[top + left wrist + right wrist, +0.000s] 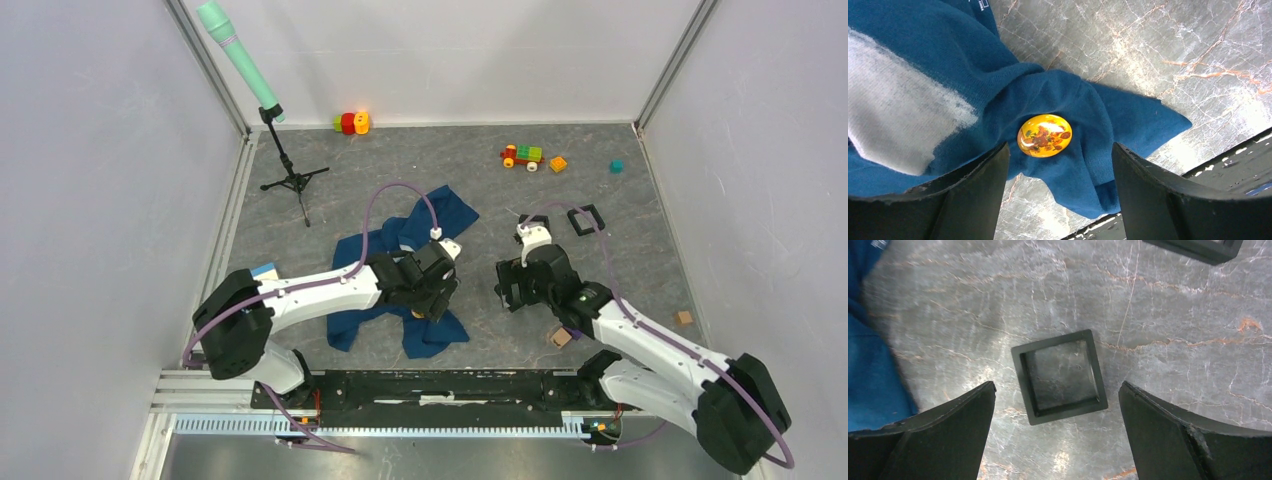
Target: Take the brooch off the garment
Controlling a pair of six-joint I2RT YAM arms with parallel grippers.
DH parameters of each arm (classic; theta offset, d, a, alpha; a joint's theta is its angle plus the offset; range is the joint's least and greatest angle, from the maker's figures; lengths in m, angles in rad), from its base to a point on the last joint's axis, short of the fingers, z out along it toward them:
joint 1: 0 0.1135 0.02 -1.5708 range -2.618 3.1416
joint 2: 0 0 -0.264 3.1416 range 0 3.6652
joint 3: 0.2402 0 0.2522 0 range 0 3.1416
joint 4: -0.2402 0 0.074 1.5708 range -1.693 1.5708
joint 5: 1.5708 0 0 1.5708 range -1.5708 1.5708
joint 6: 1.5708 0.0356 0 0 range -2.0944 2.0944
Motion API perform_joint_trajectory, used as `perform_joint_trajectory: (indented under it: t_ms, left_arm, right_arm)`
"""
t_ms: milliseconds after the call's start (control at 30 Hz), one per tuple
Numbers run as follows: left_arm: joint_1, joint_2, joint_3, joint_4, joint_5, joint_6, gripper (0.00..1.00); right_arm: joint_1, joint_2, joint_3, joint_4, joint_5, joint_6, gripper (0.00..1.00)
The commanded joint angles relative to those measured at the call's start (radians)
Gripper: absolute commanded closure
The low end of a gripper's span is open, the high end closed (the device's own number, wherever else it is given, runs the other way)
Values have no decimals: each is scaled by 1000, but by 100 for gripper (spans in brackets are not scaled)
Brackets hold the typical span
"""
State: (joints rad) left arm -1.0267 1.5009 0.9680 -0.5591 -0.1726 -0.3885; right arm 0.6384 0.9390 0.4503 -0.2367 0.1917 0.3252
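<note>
The garment (432, 215) is a dark blue T-shirt lying crumpled on the table; part of its white print (893, 120) shows in the left wrist view. The brooch (1044, 135), a glossy yellow oval with an orange flower picture, sits on a bunched fold of the cloth (1088, 115). My left gripper (1060, 147) hovers over it, open, its two black fingers (973, 195) apart on either side just below the brooch and not touching it. My right gripper (1058, 385) is open over a black square tray (1060, 376), holding nothing.
A second black square frame (585, 220) lies beyond the right gripper (508, 285). Small wooden blocks (560, 337) sit near the right arm. A toy car (522, 155), coloured blocks (557, 163) and a tripod (292, 182) stand toward the back.
</note>
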Motion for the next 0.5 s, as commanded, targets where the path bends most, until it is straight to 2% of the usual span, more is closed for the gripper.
perform_joint_trajectory:
  t_ms: [0,133,300,467]
  left_arm:
    - [6,21,-5,62,11,58,19]
    - [7,51,-3,63,-12,66,19]
    - [7,78,0,70,-20,69,19]
    - [7,85,0,71,-5,73,20]
  right_arm:
    - [-27,93,104,-95,-19,-72,2]
    - [-54,164,130,-98,-89,-124,2]
    - [-73,216,149,-93,-85,-156,2]
    - [-88,255,162,-92,-216,-197,2]
